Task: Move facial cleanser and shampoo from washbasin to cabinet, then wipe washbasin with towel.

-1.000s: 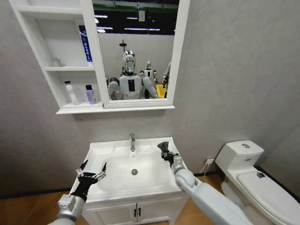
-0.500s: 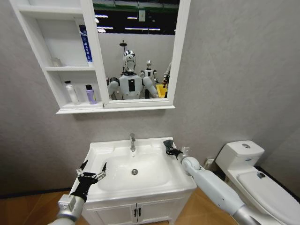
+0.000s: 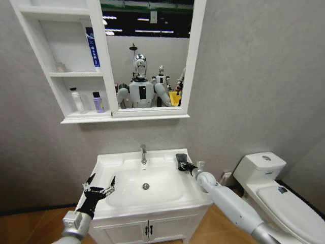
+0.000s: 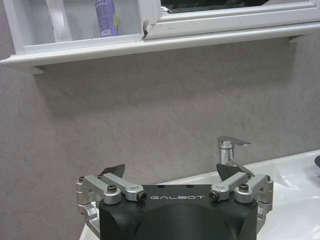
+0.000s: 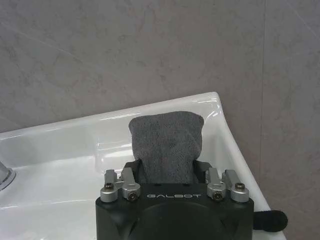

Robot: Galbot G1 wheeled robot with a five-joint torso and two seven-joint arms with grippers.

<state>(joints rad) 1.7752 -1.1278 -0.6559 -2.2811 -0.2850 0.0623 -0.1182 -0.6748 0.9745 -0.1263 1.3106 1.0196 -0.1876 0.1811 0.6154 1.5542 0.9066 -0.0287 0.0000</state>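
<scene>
1. Right tool [image 3: 184,163] opening to release the towel [image 5: 167,145] on the washbasin [image 3: 107,170] rim at the back right corner, right of the tap [image 3: 143,153].
2. Left tool [image 3: 99,185] spread wide, holding nothing, hovering over the front left edge of the washbasin, well left of the tap.
3. Above and left of the tap, on the lowest shelf of the cabinet [image 3: 61,99]: a white bottle [image 3: 77,100] beside a purple bottle [image 3: 97,102], both upright.

Grey towel [image 5: 166,145] lies on washbasin [image 3: 117,199] rim.
</scene>
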